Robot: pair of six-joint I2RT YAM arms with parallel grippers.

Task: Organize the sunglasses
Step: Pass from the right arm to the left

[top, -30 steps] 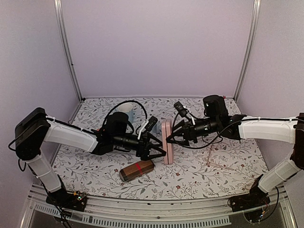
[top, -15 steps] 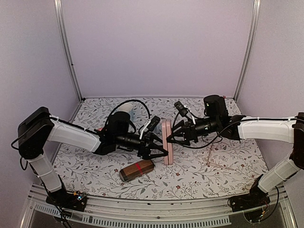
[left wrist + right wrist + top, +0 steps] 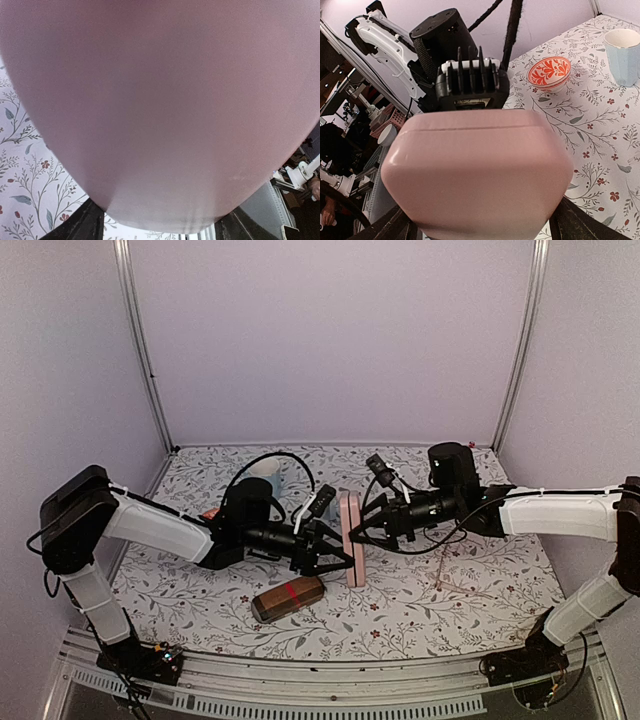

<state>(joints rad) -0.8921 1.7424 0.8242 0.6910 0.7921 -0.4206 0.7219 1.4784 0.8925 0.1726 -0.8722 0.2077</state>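
The pink oblong case (image 3: 352, 537) is held upright in the air above the middle of the table. My left gripper (image 3: 345, 558) closes on it from the left and my right gripper (image 3: 357, 534) opens at its right side. In the left wrist view the case (image 3: 160, 100) fills the frame, with a dark finger at each lower corner. In the right wrist view the case (image 3: 477, 170) sits between my fingers. The pale pinkish-tan sunglasses (image 3: 452, 575) lie faintly on the cloth below the right arm. The black wire-frame pair is not in view.
A brown red-banded case (image 3: 288, 598) lies near the front, below the left gripper. A red-patterned bowl (image 3: 549, 72) and a pale cup (image 3: 622, 50) stand at the back left, behind the left arm. Metal posts and walls enclose the table.
My left arm has edged a little to the right toward the pink case. The right arm and the case have barely moved.
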